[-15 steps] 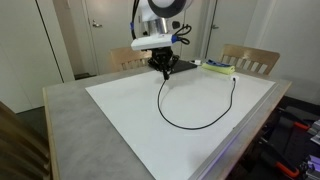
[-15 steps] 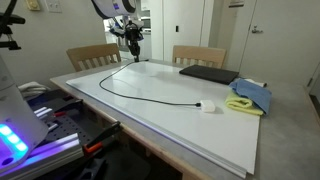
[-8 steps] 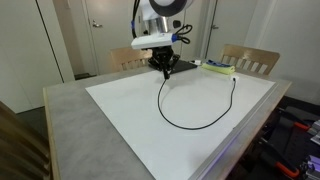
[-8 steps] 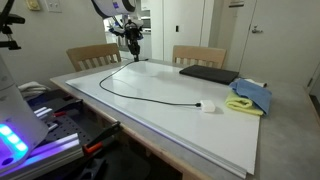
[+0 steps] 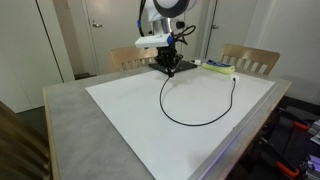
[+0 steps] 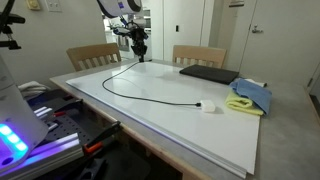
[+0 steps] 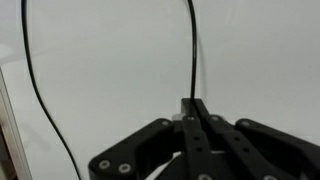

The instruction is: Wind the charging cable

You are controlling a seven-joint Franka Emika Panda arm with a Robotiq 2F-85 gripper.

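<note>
The charging cable (image 5: 190, 123) is a thin black cord lying in a wide loop on the white tabletop (image 5: 130, 120). In an exterior view its far end carries a small white plug (image 6: 208, 105) beside the cloths. My gripper (image 5: 166, 68) stands at the back of the table, shut on the cable's other end and holding it just above the surface. In the wrist view the jaws are pressed together on the cable (image 7: 190, 50), which runs straight up from the gripper (image 7: 192, 104); a second strand curves down the left side.
A flat black pad (image 6: 208, 73) lies at the far side, with a blue cloth (image 6: 252, 94) and a yellow cloth (image 6: 240, 104) next to it. Two wooden chairs (image 6: 92, 57) (image 6: 198, 55) stand behind the table. Equipment sits by the table's edge (image 6: 60, 125).
My gripper has shifted slightly along the back of the table with the cable end in it, and the loop's upper part has followed.
</note>
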